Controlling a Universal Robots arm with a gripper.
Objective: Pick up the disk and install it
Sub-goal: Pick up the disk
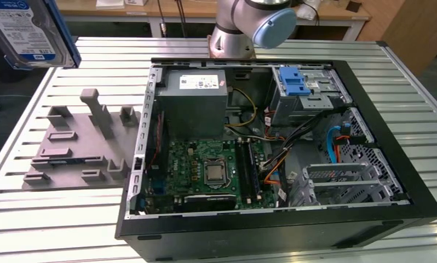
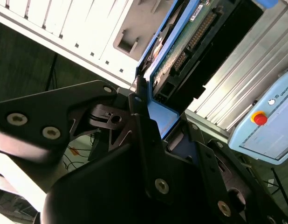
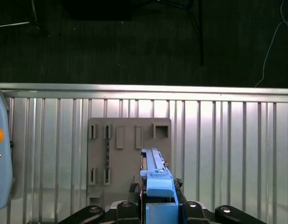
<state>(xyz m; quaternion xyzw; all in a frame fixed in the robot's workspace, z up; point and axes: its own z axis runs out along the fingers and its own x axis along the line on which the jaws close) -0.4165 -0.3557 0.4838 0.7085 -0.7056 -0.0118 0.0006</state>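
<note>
Disk: we see the disk (image 1: 23, 30) lifted clear of the counter (image 1: 401, 82), off to the exterior view's left of the open computer case (image 1: 277, 233). Its white-and-blue label faces the exterior camera, and a blue frame runs round its edges.
Disk, from the arm: in the first wrist view it shows edge-on. In the second wrist view its green circuit-board side shows.
Hand: in both wrist views the hand (image 3: 157, 198) is closed on one end of the disk. Its black fingers (image 2: 140, 107) press against the blue frame on either side.
Fixture: a grey moulded fixture (image 1: 80, 148) lies flat on the counter just beside the case, on the exterior view's left. In the first wrist view the disk hangs over it.
Case: it lies on its side with the panel off. Inside we see the grey power supply (image 1: 196, 104), the green motherboard (image 1: 203, 164) and a bare blue bracket (image 1: 294, 82) in the drive bay.
Arm: the robot arm (image 1: 240, 27) rises behind the case.
Pendant: a pale blue teach pendant (image 2: 267, 135) with a red button lies on the counter.
</note>
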